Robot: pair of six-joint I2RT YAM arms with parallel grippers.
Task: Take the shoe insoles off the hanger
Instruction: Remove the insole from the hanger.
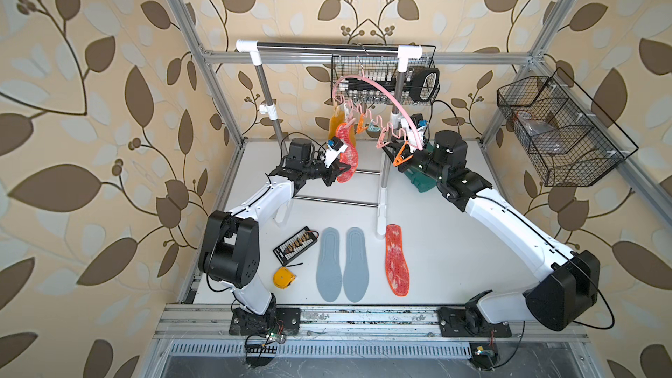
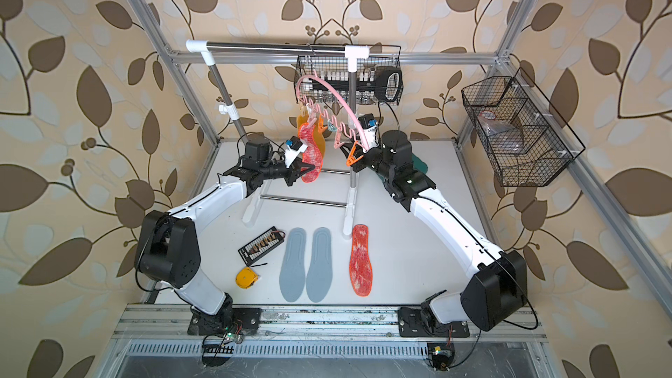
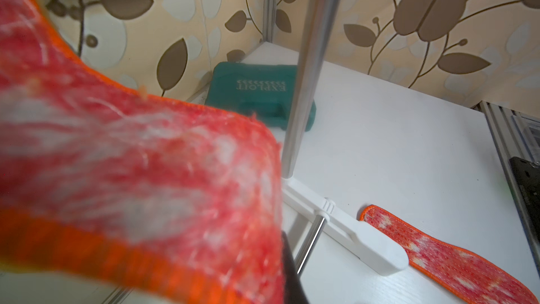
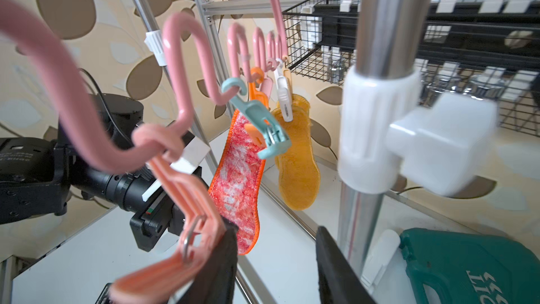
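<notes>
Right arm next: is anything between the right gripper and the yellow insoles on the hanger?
Yes. The yellow insoles hang at the far end of the hanger. Nearer the right gripper, a teal clip and the hanging red insole, held by the left gripper, partly block a straight approach.

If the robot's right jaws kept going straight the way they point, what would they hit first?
Probably the hanging mottled red-orange mesh insole, seen through the open gap of the right gripper; a salmon plastic clip sits against one jaw. Depth is unclear.
</notes>
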